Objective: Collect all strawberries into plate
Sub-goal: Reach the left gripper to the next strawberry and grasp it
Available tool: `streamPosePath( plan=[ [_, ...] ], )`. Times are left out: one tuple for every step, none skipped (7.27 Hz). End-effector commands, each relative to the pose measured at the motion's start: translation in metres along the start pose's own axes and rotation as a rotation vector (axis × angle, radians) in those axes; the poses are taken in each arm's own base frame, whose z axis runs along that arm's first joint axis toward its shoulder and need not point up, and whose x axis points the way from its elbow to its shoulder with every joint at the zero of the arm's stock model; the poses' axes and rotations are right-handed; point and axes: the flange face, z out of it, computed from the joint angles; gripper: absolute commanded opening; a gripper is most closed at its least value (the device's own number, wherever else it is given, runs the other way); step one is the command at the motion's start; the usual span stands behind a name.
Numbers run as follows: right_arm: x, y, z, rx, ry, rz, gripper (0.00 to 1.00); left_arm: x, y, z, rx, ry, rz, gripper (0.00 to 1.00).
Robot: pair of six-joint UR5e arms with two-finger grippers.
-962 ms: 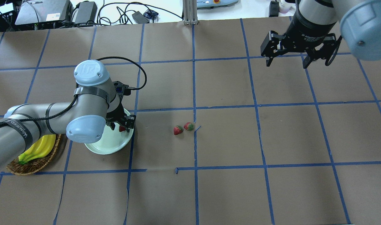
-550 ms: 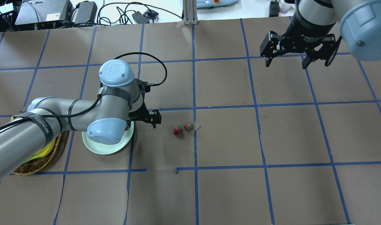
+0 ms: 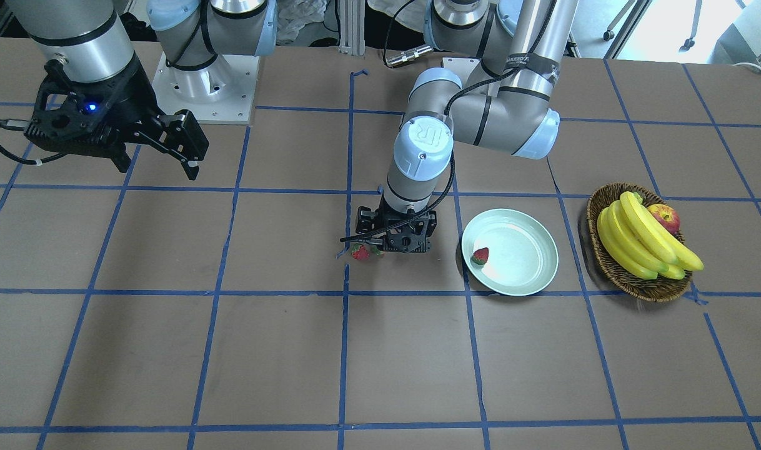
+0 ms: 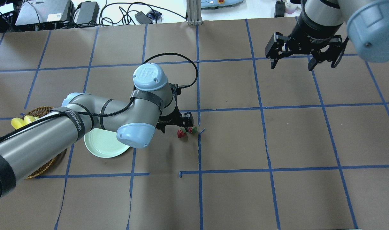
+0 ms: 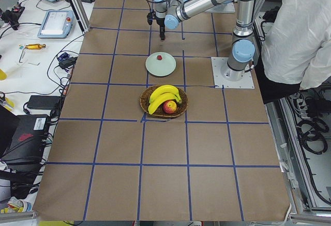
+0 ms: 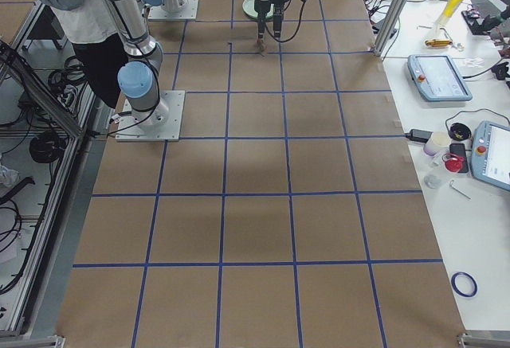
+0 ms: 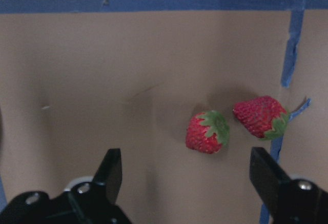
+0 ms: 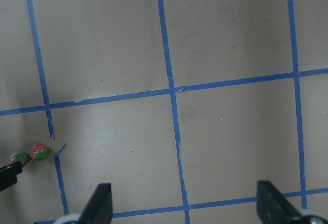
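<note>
Two strawberries (image 4: 181, 133) (image 4: 192, 129) lie side by side on the brown paper near a blue tape crossing. The left wrist view shows them close up, one (image 7: 207, 131) just ahead of the finger span and the other (image 7: 261, 116) to its right. My left gripper (image 4: 177, 126) hovers open right beside them, holding nothing. A third strawberry (image 3: 480, 256) rests inside the pale mint plate (image 3: 521, 247) at its edge nearest the gripper. My right gripper (image 4: 292, 65) hangs open and empty over the far right of the table, well away from the fruit.
A brown wicker basket (image 3: 636, 284) holding bananas (image 3: 636, 240) and an apple (image 3: 665, 217) stands just beyond the plate on my left side. A person in white (image 5: 305, 29) stands by the robot base. Blue tape lines grid the paper.
My left gripper has moved off the plate, where one strawberry stays behind, and swung right to the two strawberries on the table. The right arm has hardly moved.
</note>
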Motion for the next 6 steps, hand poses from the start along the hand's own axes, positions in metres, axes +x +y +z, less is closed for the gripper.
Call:
streamPosePath(
  plan=[
    [0.000,0.000,-0.001,0.001,0.000,0.001,1.00,0.002,-0.001,0.013,-0.018,-0.009,0.004,0.87],
    [0.000,0.000,-0.001,0.001,0.001,-0.001,1.00,0.001,-0.001,0.020,-0.029,-0.013,0.007,0.85],
    [0.000,0.000,-0.001,0.003,0.001,-0.001,1.00,0.001,-0.003,0.025,-0.034,-0.014,0.013,0.84],
    [0.000,0.000,-0.001,0.003,0.001,-0.001,1.00,0.002,-0.006,0.027,-0.019,-0.010,0.013,0.82],
    [0.000,-0.001,-0.001,0.003,0.001,0.001,1.00,0.002,-0.007,0.029,-0.016,-0.009,0.011,0.77],
    [0.000,-0.001,-0.001,0.003,0.001,0.001,1.00,0.002,-0.007,0.030,-0.016,-0.010,0.013,0.67]
  ],
)
